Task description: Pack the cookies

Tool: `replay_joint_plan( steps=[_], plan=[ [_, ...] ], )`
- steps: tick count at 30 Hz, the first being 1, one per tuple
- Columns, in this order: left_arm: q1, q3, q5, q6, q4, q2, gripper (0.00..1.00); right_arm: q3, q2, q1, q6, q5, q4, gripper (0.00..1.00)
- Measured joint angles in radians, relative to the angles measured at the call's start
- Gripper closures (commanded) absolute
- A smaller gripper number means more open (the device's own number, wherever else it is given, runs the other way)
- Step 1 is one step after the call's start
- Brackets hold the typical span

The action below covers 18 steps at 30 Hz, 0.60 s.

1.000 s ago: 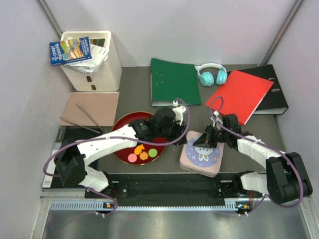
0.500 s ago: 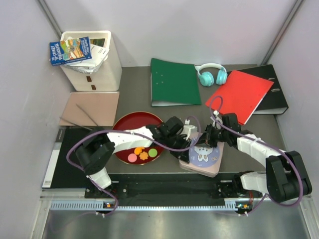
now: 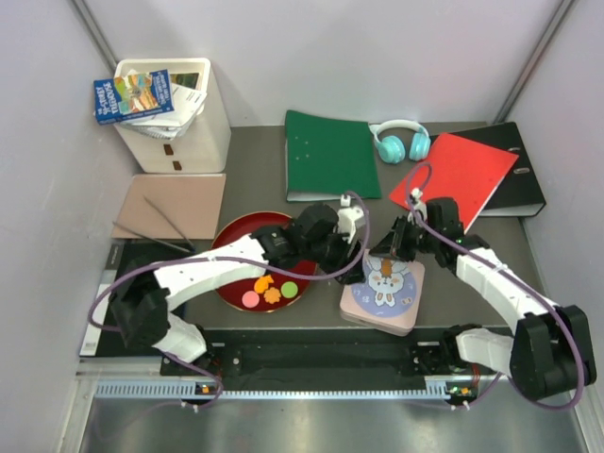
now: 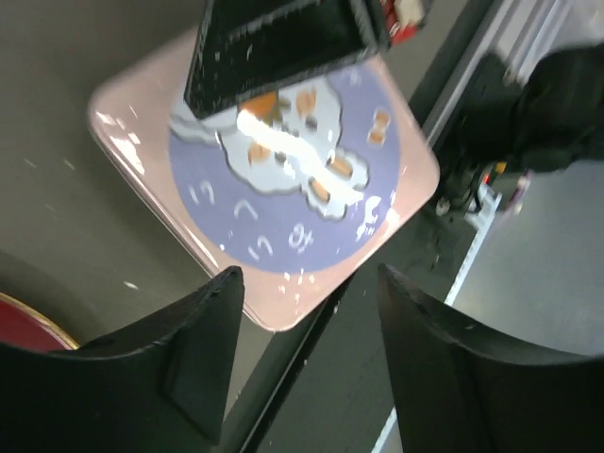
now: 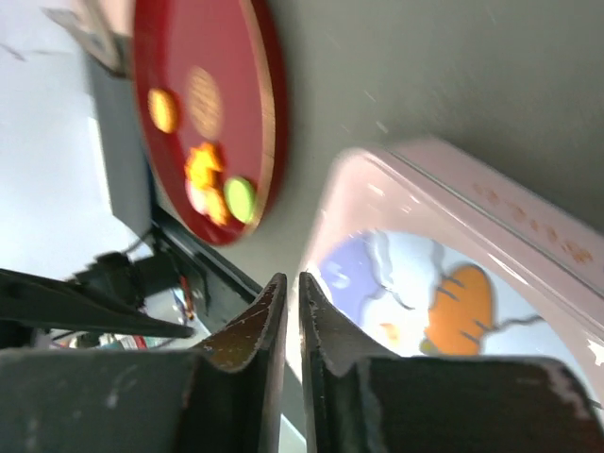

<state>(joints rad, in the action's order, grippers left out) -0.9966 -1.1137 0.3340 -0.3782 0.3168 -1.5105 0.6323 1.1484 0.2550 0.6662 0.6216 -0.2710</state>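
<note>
Several cookies (image 3: 271, 293) lie on the near part of a round red plate (image 3: 241, 241): pink, two orange and a green one. The right wrist view shows the cookies (image 5: 206, 175) on the plate (image 5: 269, 104) too. To the plate's right sits a closed pink tin (image 3: 408, 316) with a bunny picture on its lid. My left gripper (image 3: 356, 262) hovers open and empty by the tin's left edge; its wrist view looks at the tin (image 4: 127, 123) beyond the left gripper (image 4: 311, 307). My right gripper (image 3: 391, 249) is shut and empty over the tin's far edge, above the lid (image 5: 444, 283) in the right gripper (image 5: 288, 283) view.
At the back lie a green folder (image 3: 330, 156), teal headphones (image 3: 401, 142), a red folder (image 3: 453, 179) and a black binder (image 3: 519, 179). A white bin (image 3: 175, 113) with a book stands back left, a brown mat (image 3: 175, 203) with chopsticks in front of it.
My left gripper opened wider. My right gripper lifted away from the lid toward the tin's far edge.
</note>
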Motion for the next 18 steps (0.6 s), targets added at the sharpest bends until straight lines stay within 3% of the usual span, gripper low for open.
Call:
replay_joint_plan(
  steps=[1, 3, 8, 16, 18],
  plan=[
    [0.0, -0.014, -0.022, -0.001, -0.003, 0.02, 0.18, 0.007, -0.004, 0.0, 0.0, -0.001, 0.0, 0.84],
    [0.0, -0.043, -0.08, -0.005, -0.011, 0.065, 0.13, 0.057, -0.024, 0.0, 0.001, -0.011, -0.005, 0.75],
    [0.004, -0.064, -0.214, -0.029, 0.002, 0.101, 0.11, 0.133, -0.081, 0.0, -0.003, -0.049, -0.007, 0.51],
    [0.037, -0.067, -0.479, -0.149, 0.177, 0.057, 0.15, 0.155, -0.163, 0.0, -0.091, -0.172, -0.076, 0.45],
    [0.04, -0.067, -0.507, -0.15, 0.209, 0.052, 0.11, 0.155, -0.18, 0.0, -0.115, -0.201, -0.099, 0.44]
  ],
)
